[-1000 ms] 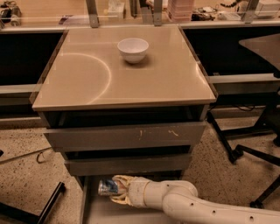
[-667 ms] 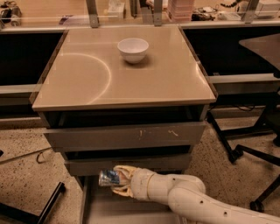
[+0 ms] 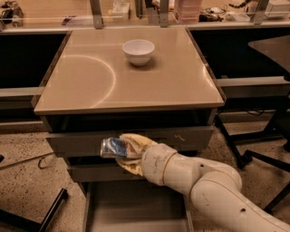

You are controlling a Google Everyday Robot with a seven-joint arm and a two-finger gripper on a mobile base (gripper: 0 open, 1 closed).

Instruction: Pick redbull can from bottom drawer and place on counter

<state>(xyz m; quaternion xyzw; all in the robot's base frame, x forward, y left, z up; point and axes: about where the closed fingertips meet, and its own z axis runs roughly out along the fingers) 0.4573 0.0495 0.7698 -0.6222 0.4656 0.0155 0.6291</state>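
Observation:
My gripper (image 3: 118, 149) is shut on the redbull can (image 3: 112, 147), a small silver and blue can held on its side. It hangs in front of the upper grey drawer fronts, above the open bottom drawer (image 3: 131, 206) and just below the front edge of the counter (image 3: 149, 81). The white arm (image 3: 208, 186) reaches in from the lower right. The counter's tan top shows a pale curved arc on its left.
A white bowl (image 3: 138, 51) stands on the counter near its back middle. A long shelf with metal posts (image 3: 96, 9) runs behind. Black chair legs (image 3: 253, 145) stand on the floor at right, and a dark bar (image 3: 45, 213) lies at lower left.
The gripper has lifted the can out of the bottom drawer, upward and slightly left, to the height of the upper drawer fronts.

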